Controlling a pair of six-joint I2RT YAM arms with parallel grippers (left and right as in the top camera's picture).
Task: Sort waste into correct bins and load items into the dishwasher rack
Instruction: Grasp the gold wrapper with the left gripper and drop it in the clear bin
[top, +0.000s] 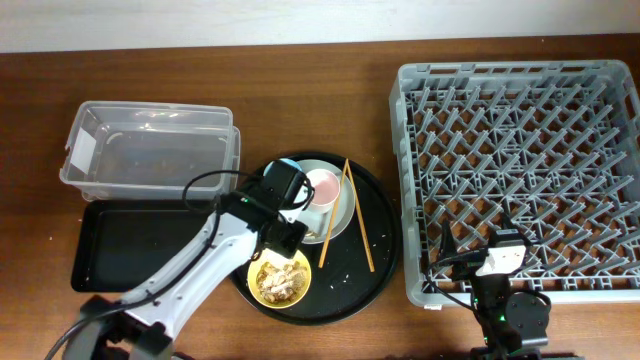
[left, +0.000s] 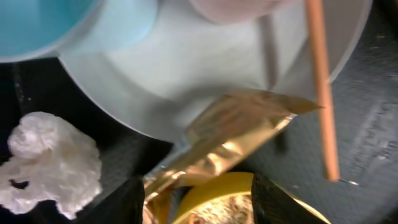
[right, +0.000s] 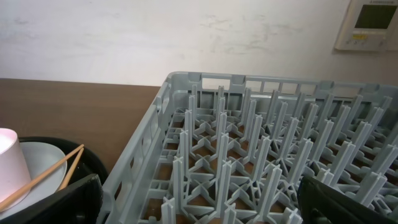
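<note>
Snack wrapper (left: 242, 134), brown-gold: on round black tray (top: 375, 255), at plate (left: 186, 74) edge beside yellow bowl (left: 214, 188). Left tool (left: 199, 199) straddles it, jaws part-way apart; grip cannot be told. Right tool (right: 199, 205) wide open, empty, over dishwasher rack (top: 404, 180).

Rack, clear tub (top: 75, 150) and flat black tray (top: 120, 255) hold nothing. Tissue (left: 53, 162), scraps (top: 282, 280), blue cup (left: 37, 25), pink cup (top: 322, 187) and chopsticks (top: 358, 215) all unsorted: judged barely begun.

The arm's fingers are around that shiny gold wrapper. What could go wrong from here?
1. The wrapper is thin and glossy; it might slip from the left gripper when lifted.
2. Its tip seems to reach a chopstick lying on the plate; pulling could drag that off.
3. The yellow bowl of scraps sits just under the gripper and could get bumped.
</note>
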